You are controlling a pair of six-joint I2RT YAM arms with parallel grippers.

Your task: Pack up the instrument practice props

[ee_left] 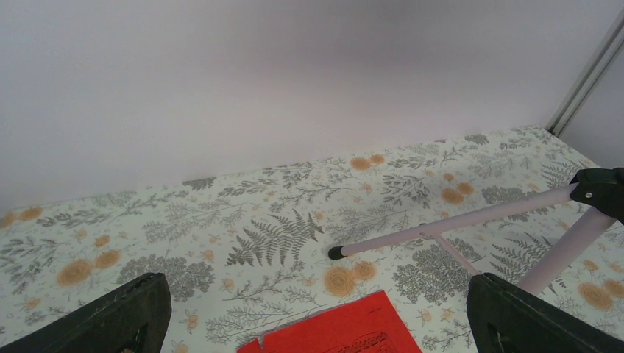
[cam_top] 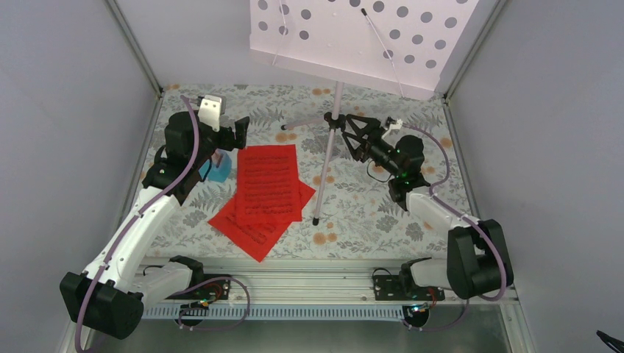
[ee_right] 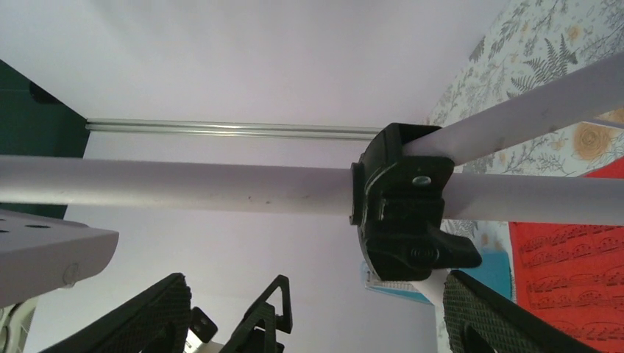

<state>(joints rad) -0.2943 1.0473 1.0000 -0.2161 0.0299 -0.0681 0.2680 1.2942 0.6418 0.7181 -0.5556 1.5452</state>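
The pale lilac music stand stands at the back; its perforated desk (cam_top: 353, 37) is high above the pole (cam_top: 335, 103). My right gripper (cam_top: 349, 137) is open, just right of the pole by the black leg clamp (ee_right: 401, 213). The pole (ee_right: 184, 184) crosses beyond its fingertips (ee_right: 140, 316), not between them. Red sheet-music pages (cam_top: 265, 191) lie overlapped on the table. My left gripper (cam_top: 241, 131) is open and empty above the pages' far edge (ee_left: 346, 331), facing a stand leg (ee_left: 456, 224). The light-blue metronome (cam_top: 218, 165) sits beside the left arm, partly hidden; it also shows in the right wrist view (ee_right: 486, 268).
The table has a floral cloth (cam_top: 383, 213) and grey walls on three sides. The stand's front leg (cam_top: 322, 184) reaches down to the right of the pages. A metal rail (cam_top: 309, 272) runs along the near edge by the arm bases.
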